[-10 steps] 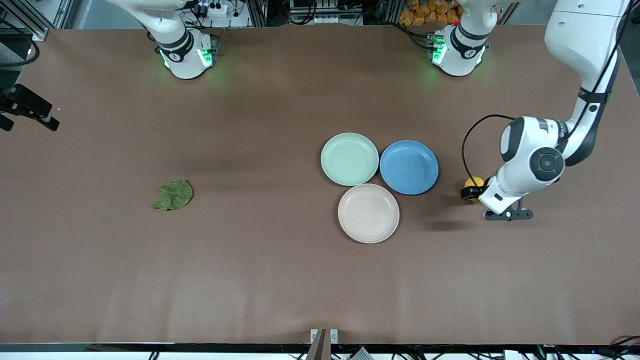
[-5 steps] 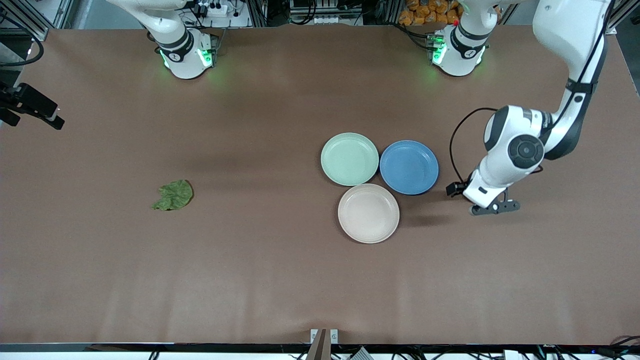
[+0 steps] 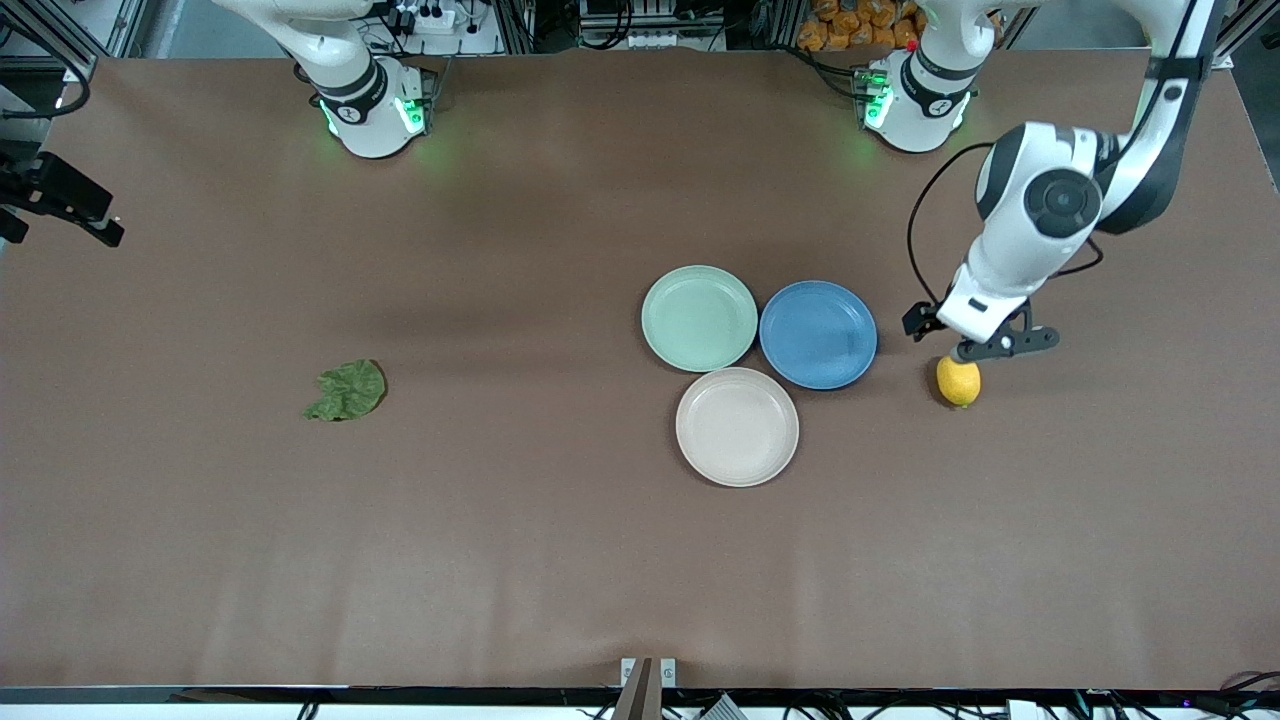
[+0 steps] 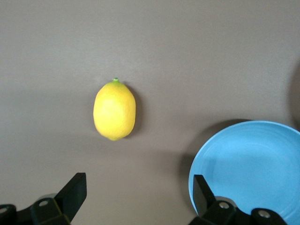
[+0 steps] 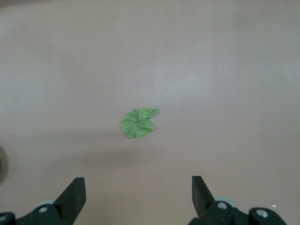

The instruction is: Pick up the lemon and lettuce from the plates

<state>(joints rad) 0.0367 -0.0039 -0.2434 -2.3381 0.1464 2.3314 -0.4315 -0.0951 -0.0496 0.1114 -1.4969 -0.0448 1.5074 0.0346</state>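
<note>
The lemon [image 3: 959,381] lies on the bare table beside the blue plate [image 3: 818,334], toward the left arm's end; it also shows in the left wrist view [image 4: 114,110]. My left gripper [image 4: 138,183] is open and empty, in the air over the table just by the lemon [image 3: 965,338]. The lettuce [image 3: 347,391] lies flat on the table toward the right arm's end, and shows small in the right wrist view [image 5: 138,123]. My right gripper [image 5: 138,185] is open and empty, high over that end of the table. The mint plate [image 3: 699,318] and the beige plate [image 3: 737,426] are empty.
The blue plate touches the mint and beige plates at mid-table; its rim shows in the left wrist view [image 4: 248,164]. The right arm's hand [image 3: 65,205] hangs at the table's edge. The brown table [image 3: 520,550] spreads wide around the lettuce.
The left gripper has risen and drawn back toward its base, uncovering the lemon, which now lies free on the table. The right gripper has shifted only slightly.
</note>
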